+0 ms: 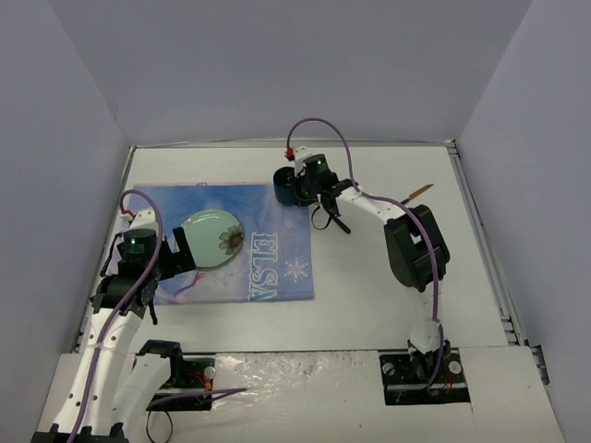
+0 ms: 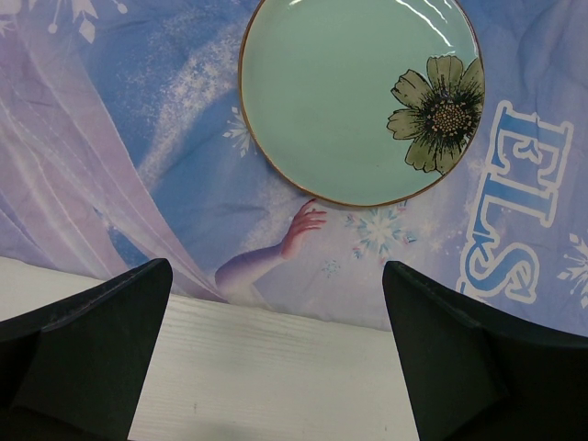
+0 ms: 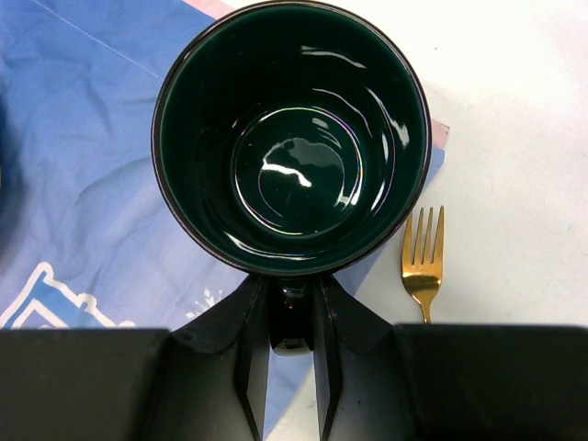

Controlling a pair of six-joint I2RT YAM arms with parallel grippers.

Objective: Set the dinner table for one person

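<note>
The white dinner table carries a blue "ELSA" placemat. A pale green plate with a flower print lies on the placemat's left half and also shows in the left wrist view. My left gripper is open and empty just near of the plate, over the placemat's near edge. My right gripper is shut on the handle of a dark green mug at the placemat's far right corner. A gold fork lies on the table beside the mug.
A gold utensil handle lies on the table at the far right. Grey walls enclose the table on three sides. The right arm's elbow hangs over the table's right half.
</note>
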